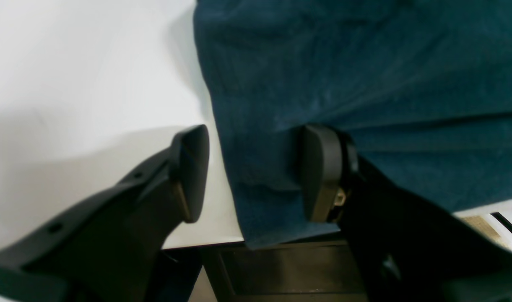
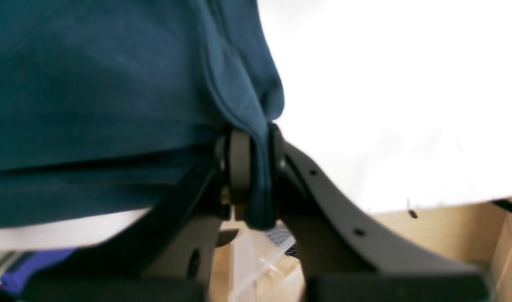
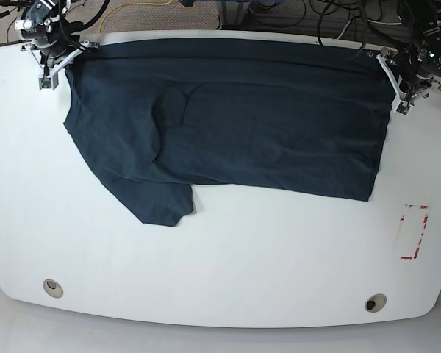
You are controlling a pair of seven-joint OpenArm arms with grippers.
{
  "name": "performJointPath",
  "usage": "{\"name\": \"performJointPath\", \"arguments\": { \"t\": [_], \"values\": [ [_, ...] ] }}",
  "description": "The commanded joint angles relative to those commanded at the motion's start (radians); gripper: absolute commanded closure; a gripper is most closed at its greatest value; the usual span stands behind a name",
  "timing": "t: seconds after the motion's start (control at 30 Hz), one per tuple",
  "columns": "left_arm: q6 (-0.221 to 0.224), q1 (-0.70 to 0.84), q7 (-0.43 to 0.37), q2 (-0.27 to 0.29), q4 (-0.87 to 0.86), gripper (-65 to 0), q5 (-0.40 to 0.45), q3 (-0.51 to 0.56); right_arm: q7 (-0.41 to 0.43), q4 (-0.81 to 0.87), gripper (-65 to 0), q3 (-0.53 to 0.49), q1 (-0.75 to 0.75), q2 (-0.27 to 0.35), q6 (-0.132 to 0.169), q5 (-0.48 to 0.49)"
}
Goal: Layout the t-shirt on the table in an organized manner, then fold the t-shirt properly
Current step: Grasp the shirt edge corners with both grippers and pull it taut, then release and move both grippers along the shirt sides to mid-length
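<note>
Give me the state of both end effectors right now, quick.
Left end effector: open, straddling the t-shirt edge, not clamped.
Right end effector: closed, pinching a fold of the t-shirt.

No readable words, brand names or numbers are showing in any view. The t-shirt (image 3: 235, 118) is lying plain, with no print visible. The only marking is a red-and-white tape rectangle (image 3: 412, 232) sitting on the surface (image 3: 279, 265) just beside the shirt's corner, and it is carrying no lettering.
</note>
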Motion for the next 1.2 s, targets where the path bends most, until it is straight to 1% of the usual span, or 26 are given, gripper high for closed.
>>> {"name": "performJointPath", "arguments": {
  "t": [0.17,0.23,0.3,0.37,0.4,0.43,0.53,0.57,0.7,0.87,0.93,1.0,1.07,1.13,1.2],
  "values": [
    [0.0,0.025,0.0,0.0,0.051,-31.8,0.0,0.006,0.0,0.017,-2.9,-0.002,-0.017,-0.015,0.0,0.0],
    [0.0,0.037,0.006,0.002,0.075,-32.1,0.0,0.008,0.0,0.025,-4.3,-0.002,-0.017,-0.015,0.0,0.0],
    [0.0,0.037,0.029,0.002,0.087,-32.1,-0.002,0.008,0.0,0.029,-9.0,-0.002,-0.018,-0.018,0.0,0.0],
    [0.0,0.034,0.066,0.003,0.1,-32.2,-0.005,0.008,0.0,0.04,-17.4,-0.002,-0.018,-0.018,0.0,0.0],
    [0.0,0.034,0.074,0.003,0.104,-32.2,-0.006,0.008,0.0,0.043,-19.7,-0.002,-0.018,-0.018,0.0,0.0],
    [0.0,0.026,0.087,0.002,0.114,-32.2,-0.025,0.006,0.0,0.055,-26.2,-0.002,-0.018,-0.02,0.0,0.0],
    [0.0,0.014,0.114,-0.002,0.13,-32.2,-0.064,0.003,-0.002,0.089,-34.7,-0.002,-0.018,-0.021,0.0,0.0],
    [0.0,0.014,0.118,-0.002,0.133,-32.2,-0.072,0.002,-0.002,0.097,-35.7,-0.002,-0.018,-0.021,0.0,0.0],
    [0.0,0.008,0.133,-0.032,0.158,-32.2,-0.106,0.002,-0.002,0.132,-36.5,-0.003,-0.011,-0.035,0.0,0.0],
    [0.0,-0.009,0.138,-0.072,0.167,-32.2,-0.19,0.003,-0.002,0.137,-36.5,-0.005,0.008,-0.035,0.0,0.0],
    [0.0,-0.018,0.161,-0.095,0.172,-32.2,-0.232,0.003,-0.002,0.137,-36.5,-0.005,0.015,-0.035,0.0,0.0],
    [0.0,-0.043,0.215,-0.13,0.173,-32.1,-0.29,0.003,-0.003,0.137,-36.5,-0.006,0.021,-0.034,0.0,0.0],
    [0.0,-0.072,0.242,-0.146,0.173,-31.9,-0.328,0.0,-0.003,0.137,-36.5,-0.006,0.041,-0.034,0.0,-0.003],
    [0.0,-0.1,0.245,-0.153,0.173,-31.9,-0.345,-0.002,-0.003,0.133,-36.5,-0.006,0.06,-0.034,0.0,-0.008],
    [0.0,-0.141,0.245,-0.155,0.173,-31.9,-0.344,-0.029,-0.003,0.13,-36.5,-0.006,0.089,-0.034,0.0,-0.008]
  ]
}}
